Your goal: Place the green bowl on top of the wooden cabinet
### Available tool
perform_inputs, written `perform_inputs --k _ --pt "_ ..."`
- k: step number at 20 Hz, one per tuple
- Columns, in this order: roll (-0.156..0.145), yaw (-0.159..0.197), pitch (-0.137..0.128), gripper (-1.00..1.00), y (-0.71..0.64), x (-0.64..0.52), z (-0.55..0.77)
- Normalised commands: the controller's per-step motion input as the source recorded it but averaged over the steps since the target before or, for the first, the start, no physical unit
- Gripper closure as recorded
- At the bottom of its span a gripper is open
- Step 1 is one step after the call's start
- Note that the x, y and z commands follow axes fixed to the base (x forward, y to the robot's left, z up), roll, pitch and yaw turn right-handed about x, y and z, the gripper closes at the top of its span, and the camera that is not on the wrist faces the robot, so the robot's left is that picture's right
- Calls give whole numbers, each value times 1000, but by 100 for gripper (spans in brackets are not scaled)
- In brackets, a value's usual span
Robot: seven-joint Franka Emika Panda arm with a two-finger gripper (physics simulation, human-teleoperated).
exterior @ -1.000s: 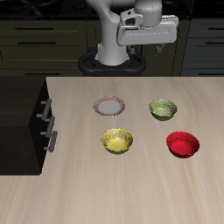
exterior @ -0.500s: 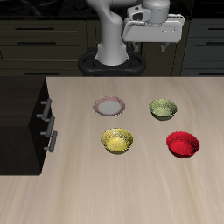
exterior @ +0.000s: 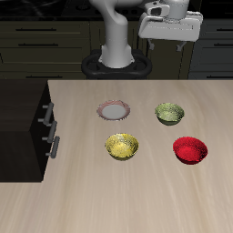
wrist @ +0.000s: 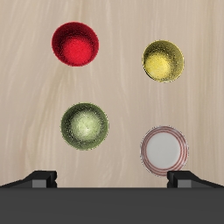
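The green bowl is small, round and olive, with a pale speckled inside, and stands upright on the light tabletop. The wrist view shows it from above. The wooden cabinet is a very dark box with silver handles at the table's side, far from the bowl. My gripper hangs high above the table's back edge, well above the green bowl and a little behind it. Its fingers stand wide apart with nothing between them.
A yellow patterned bowl and a red bowl sit nearer the front edge. A small pink-rimmed plate lies between the green bowl and the cabinet. The robot's base stands behind the table.
The gripper has drifted sideways away from the cabinet's side and slightly upward. The bowls, plate and cabinet have not moved.
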Motion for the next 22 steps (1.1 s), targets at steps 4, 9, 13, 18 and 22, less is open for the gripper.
perform_inputs --k 4,9,13,18,22 --pt "-49 4 -10 -100 215 -105 124" --pt "33 -42 3 -100 190 -54 64" --pt "3 4 3 -100 122 -11 -7" --pt "-28 9 -7 -100 81 -10 15" --pt "26 19 -13 -100 139 -50 -16"
